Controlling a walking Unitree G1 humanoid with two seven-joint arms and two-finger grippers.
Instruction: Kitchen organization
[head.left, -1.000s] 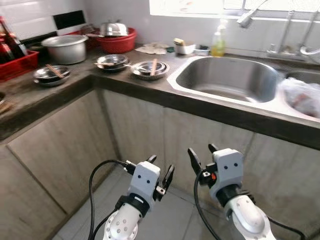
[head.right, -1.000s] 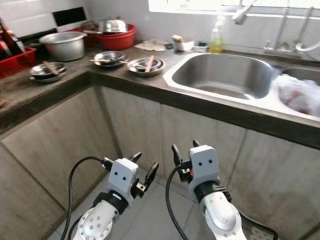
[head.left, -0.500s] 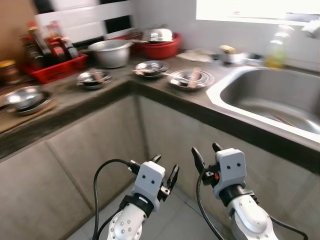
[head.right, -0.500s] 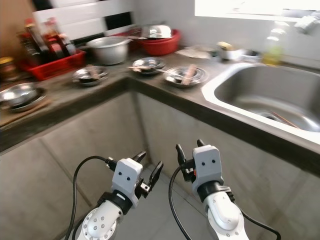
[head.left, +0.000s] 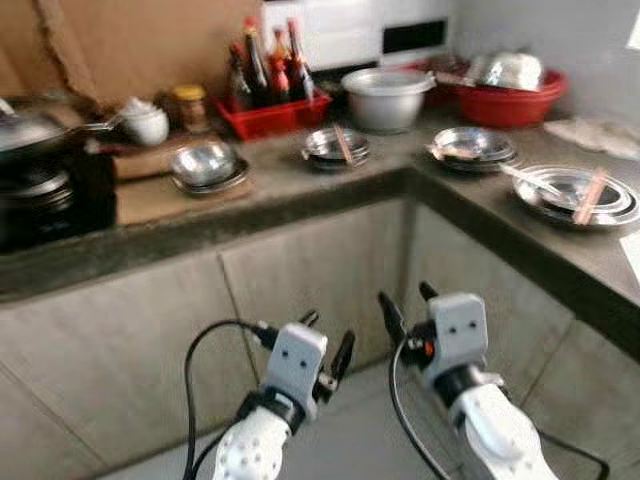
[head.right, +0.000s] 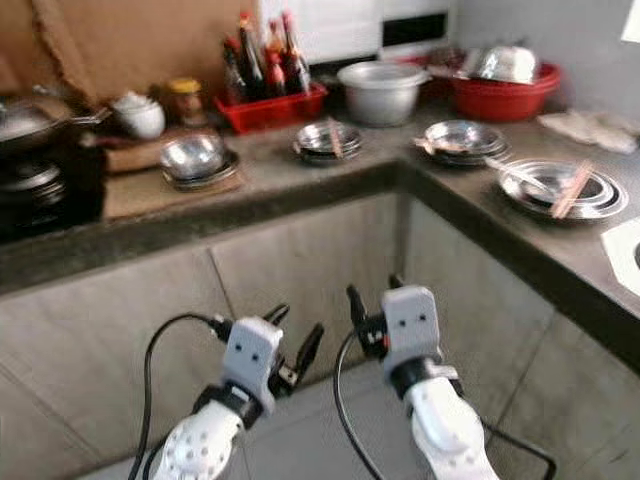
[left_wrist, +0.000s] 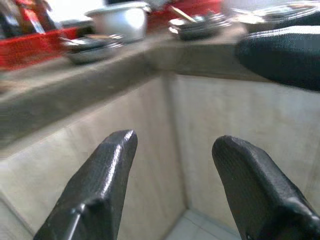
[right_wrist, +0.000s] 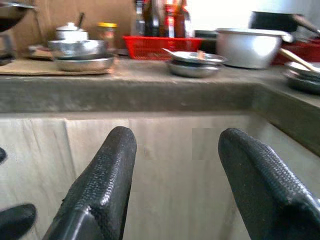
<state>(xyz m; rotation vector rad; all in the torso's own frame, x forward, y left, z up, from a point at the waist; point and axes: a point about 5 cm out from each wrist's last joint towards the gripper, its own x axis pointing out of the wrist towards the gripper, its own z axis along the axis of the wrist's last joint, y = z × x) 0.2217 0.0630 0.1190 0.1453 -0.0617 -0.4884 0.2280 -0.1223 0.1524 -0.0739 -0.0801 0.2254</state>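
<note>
Both arms hang low in front of the grey cabinet fronts, below the L-shaped dark counter. My left gripper is open and holds nothing; so is my right gripper beside it. On the counter stand stacked steel bowls, a steel bowl with chopsticks, another steel bowl and a steel plate with chopsticks. In the right wrist view the open fingers point at the cabinet under the bowls. The left wrist view looks between open fingers toward the counter corner.
A red tray of sauce bottles, a silver pot and a red basin line the back wall. A wok on a stove, a white teapot and a jar stand at the left. Grey floor lies below.
The camera has swung left: the sink has left the picture, while the stove, bottles and left counter have come in. Both grippers keep the same open pose.
</note>
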